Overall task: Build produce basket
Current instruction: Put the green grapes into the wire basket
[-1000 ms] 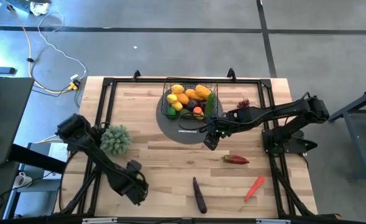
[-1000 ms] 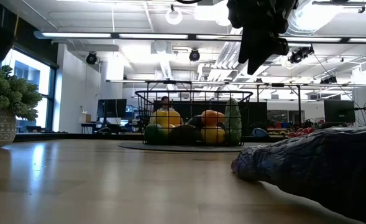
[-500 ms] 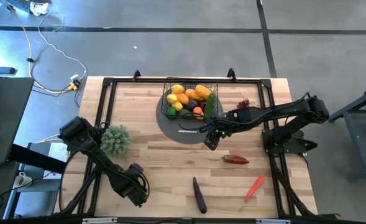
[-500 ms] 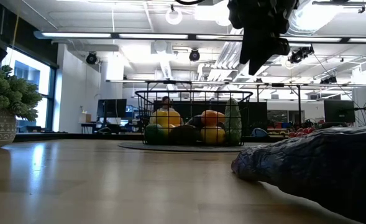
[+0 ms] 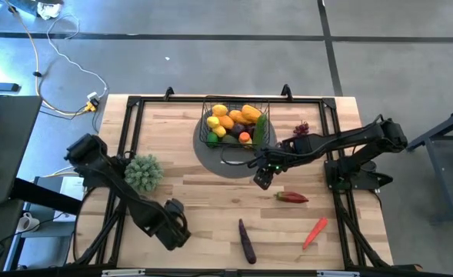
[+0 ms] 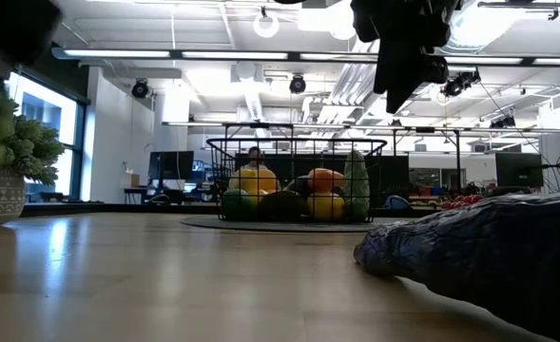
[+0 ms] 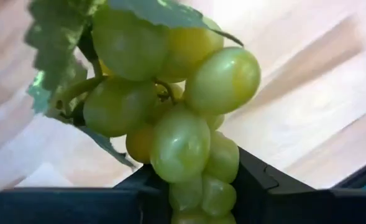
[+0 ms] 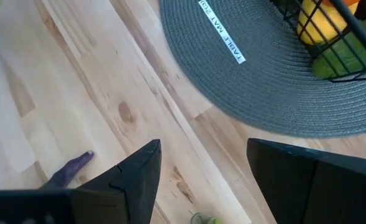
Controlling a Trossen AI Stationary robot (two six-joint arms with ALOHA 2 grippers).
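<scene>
- One left end effector (image 7: 195,199), clamped on green grapes (image 7: 170,106), ready to carry them to the basket (image 5: 238,123)
- Right end effector (image 5: 263,178) waits part-open, empty, beside the grey mat (image 8: 282,81)

Beyond your wooden table (image 5: 211,196) lies grey concrete floor (image 5: 211,61); a bright window (image 6: 47,123) stands left, ceiling strip lights (image 6: 194,54) glow overhead.
</scene>
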